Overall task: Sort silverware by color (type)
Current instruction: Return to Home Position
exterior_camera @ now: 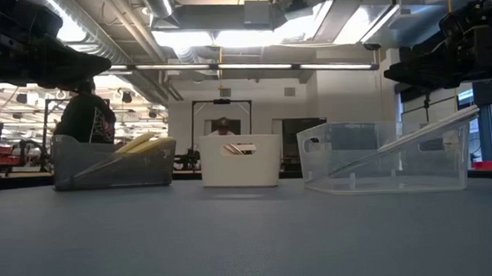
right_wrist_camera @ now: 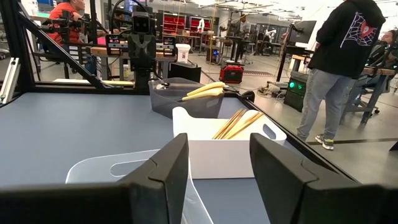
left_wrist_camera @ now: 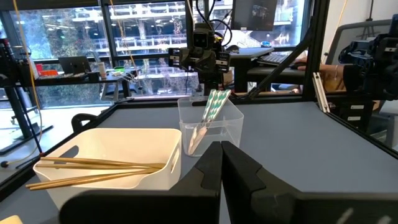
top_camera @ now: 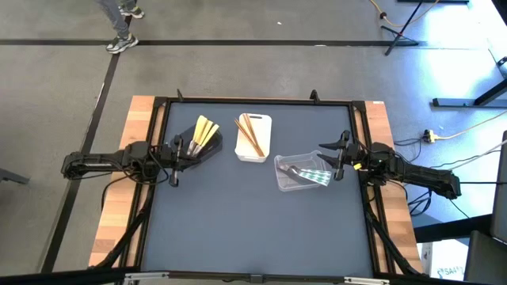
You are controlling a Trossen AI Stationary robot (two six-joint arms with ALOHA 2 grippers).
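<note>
1. Three bins stand in a row across the far half of the mat (top_camera: 253,229), a dark grey-blue sheet inside a black frame. A wood edge (top_camera: 119,206) shows outside the frame on both sides.
2. Black bin (top_camera: 212,148), on the L: holds the yellow utensils (top_camera: 206,131), fanned out w/ ends poking over the rim.
3. White bin (top_camera: 267,125), in the middle, close to the black one: the gold utensils (top_camera: 250,136) lie lengthwise in it.
4. Clear bin (top_camera: 280,178), on the R, set askew to the other two: holds the silver-grey utensils (top_camera: 301,171), their green-and-white patterned handles (left_wrist_camera: 216,102) leaning up over the rim.
5. Left gripper (top_camera: 182,155): at the L edge of the mat, just beside the black bin, raised off the surface. Fingers pressed together, holding nothing.
6. Right gripper (top_camera: 333,157): at the clear bin's R end, also raised. Fingers spread apart, holding nothing.
7. Room: grey floor (top_camera: 238,71) w/ black tape lines, and a person's legs (top_camera: 120,28) beyond the table's far side.
8. Low view: strip lights (exterior_camera: 250,38) and ducts overhead, w/ a person in a dark top (exterior_camera: 87,120) behind the black bin.
9. R wrist view: a person in a black hoodie (right_wrist_camera: 342,37) stands in a workshop area w/ benches.
10. L wrist view: big windows (left_wrist_camera: 124,50) behind the table.
</note>
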